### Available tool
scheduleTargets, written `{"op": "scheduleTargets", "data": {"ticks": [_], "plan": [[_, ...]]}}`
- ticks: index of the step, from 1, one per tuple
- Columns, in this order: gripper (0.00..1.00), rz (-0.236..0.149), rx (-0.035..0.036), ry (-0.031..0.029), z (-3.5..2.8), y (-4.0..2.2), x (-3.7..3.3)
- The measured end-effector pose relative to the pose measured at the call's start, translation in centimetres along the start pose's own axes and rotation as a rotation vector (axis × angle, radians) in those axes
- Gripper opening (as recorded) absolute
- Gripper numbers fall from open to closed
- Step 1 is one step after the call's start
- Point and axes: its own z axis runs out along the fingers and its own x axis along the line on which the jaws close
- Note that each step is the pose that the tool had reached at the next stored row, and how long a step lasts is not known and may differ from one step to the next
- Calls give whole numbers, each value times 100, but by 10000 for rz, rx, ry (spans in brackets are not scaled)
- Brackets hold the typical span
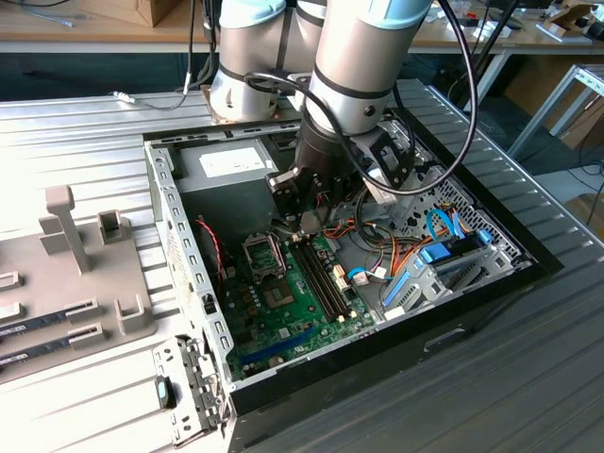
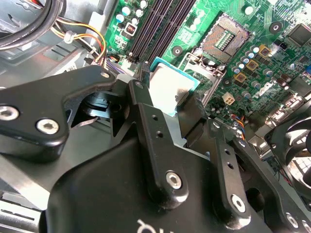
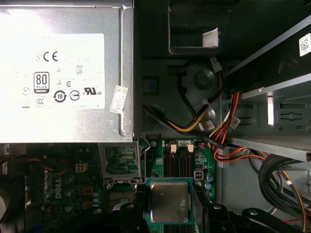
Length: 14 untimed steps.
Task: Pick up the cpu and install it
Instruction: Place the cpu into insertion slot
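My gripper (image 1: 307, 219) hangs inside the open computer case, shut on the cpu (image 2: 170, 86), a flat silvery square with a thin green rim. Both wrist views show the chip pinched at its edges between the black fingers (image 2: 142, 104); in the first wrist view the cpu (image 3: 168, 201) lies level over the green motherboard (image 1: 293, 307). The open socket (image 2: 225, 39) sits just beyond the chip, with its metal load plate raised beside it. In the exterior view the socket (image 1: 264, 253) is a little to the left of and below the gripper.
The grey power supply (image 1: 226, 165) fills the case's far corner. Black memory slots (image 1: 321, 274) run beside the socket. Orange, yellow and blue cables (image 1: 377, 250) and a drive cage (image 1: 444, 269) lie to the exterior view's right. A grey fixture tray (image 1: 75, 274) stands outside the case.
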Motion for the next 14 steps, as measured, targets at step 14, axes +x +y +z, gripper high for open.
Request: {"op": "scheduleTargets", "data": {"ticks": [14], "plan": [[47, 0, 0, 0, 104, -3, 47]]}}
